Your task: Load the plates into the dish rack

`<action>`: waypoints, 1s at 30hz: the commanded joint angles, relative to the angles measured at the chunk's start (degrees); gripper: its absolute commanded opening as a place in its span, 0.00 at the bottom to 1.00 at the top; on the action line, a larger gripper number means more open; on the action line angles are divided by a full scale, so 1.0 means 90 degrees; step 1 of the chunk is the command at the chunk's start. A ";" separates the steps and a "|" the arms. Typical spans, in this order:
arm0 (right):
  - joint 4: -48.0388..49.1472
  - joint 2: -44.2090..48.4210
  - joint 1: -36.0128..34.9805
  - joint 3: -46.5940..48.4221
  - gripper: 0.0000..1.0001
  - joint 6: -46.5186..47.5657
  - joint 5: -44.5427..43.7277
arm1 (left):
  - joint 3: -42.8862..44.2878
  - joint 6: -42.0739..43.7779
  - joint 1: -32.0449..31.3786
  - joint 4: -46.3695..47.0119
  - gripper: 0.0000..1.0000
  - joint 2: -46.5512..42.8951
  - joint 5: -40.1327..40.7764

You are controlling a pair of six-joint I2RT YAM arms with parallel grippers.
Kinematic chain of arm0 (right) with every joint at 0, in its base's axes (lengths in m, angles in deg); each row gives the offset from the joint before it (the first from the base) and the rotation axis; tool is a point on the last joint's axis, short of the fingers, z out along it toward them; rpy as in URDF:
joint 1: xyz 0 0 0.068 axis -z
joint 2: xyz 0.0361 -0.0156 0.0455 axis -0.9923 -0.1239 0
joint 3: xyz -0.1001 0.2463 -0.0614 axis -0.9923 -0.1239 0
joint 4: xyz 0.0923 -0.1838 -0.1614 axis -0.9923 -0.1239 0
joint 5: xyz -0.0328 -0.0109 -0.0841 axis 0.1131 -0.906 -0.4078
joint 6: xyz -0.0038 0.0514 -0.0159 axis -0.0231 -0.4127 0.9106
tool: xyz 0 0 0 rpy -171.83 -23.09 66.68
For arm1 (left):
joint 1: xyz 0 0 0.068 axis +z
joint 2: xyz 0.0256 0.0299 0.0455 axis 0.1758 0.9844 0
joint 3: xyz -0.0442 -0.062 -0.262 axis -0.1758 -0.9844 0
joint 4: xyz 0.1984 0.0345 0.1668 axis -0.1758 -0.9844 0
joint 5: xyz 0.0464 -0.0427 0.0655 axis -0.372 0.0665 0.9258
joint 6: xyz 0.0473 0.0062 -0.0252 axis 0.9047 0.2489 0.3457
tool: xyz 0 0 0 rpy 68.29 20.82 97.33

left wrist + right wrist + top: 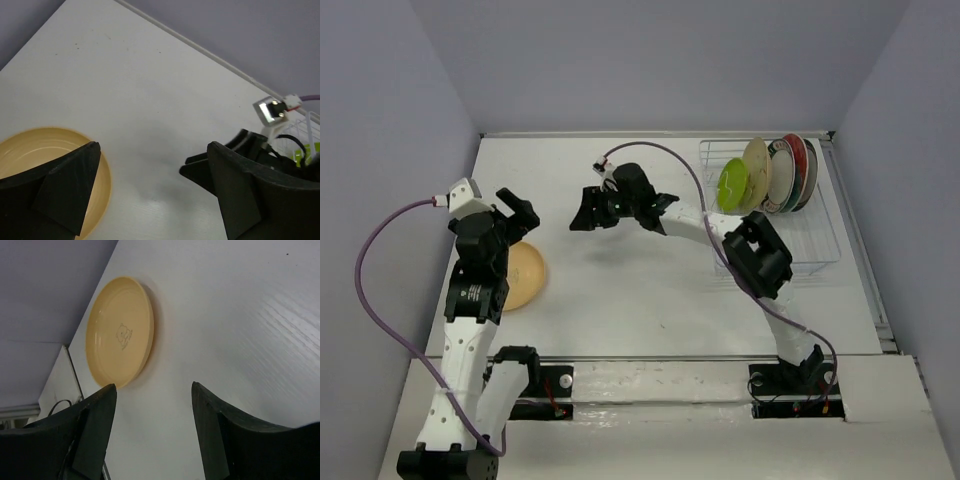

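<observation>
Now 1 plain tan-orange round plate (523, 275) lies on the white surface (640, 300), well apart from the pale wire dish rack (820, 250); your left tool (523, 215) and right tool (578, 211) both hang spread and empty, so lower the right over its rim.

Overhead, 2 wrist views, shared tan plate (120, 337)

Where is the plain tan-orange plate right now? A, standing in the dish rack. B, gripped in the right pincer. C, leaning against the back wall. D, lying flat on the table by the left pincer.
D: the tan-orange plate lies flat on the table beside the open left pincer, outside the dish rack, and the right pincer holds nothing.
</observation>
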 commanded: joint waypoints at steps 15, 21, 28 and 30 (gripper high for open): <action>-0.0300 -0.2901 -0.1411 0.3037 0.70 -0.0714 -0.0897 | -0.0693 0.0702 -0.0857 0.1344 0.99 -0.1046 -0.1333; -0.0866 -0.3303 -0.1529 0.3370 0.50 -0.0684 -0.1589 | -0.0907 0.0926 -0.1228 0.1578 0.99 -0.1505 -0.0826; -0.0866 -0.2738 -0.1529 0.2794 0.07 -0.0432 -0.2400 | -0.0937 0.1053 -0.1384 0.1491 0.99 -0.1876 -0.0473; -0.0779 -0.2446 -0.1471 0.2464 0.07 -0.0334 -0.2761 | -0.0937 0.1082 -0.1394 0.1442 0.99 -0.1925 -0.0415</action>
